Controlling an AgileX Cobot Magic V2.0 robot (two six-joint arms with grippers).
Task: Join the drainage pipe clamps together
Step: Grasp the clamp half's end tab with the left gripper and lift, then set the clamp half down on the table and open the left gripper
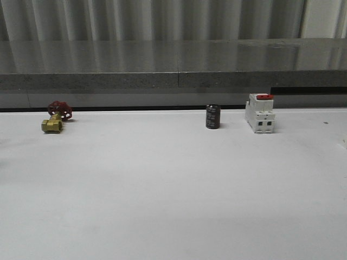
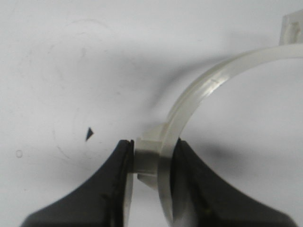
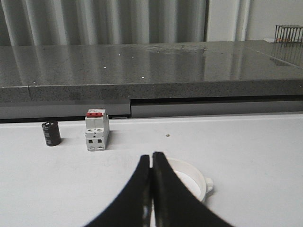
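Note:
A white drainage pipe clamp half-ring (image 2: 208, 85) curves away over the white table, its flat end tab (image 2: 291, 28) at the far end. My left gripper (image 2: 151, 153) is shut on it, one finger on the small outer lug (image 2: 147, 151) and the other against the inside of the band. The right gripper (image 3: 151, 155) is shut, its black fingers pressed together with nothing seen between them. Just behind those fingers a second white clamp piece (image 3: 200, 181) lies flat on the table, a small lug (image 3: 209, 184) on its outer side, and the fingers partly cover it.
Along the table's far edge stand a brass valve with a red handle (image 1: 55, 118) at the left, a black cylinder (image 1: 212, 116) and a white boxy breaker with a red top (image 1: 259, 112). Behind them runs a grey stone ledge (image 1: 173, 65).

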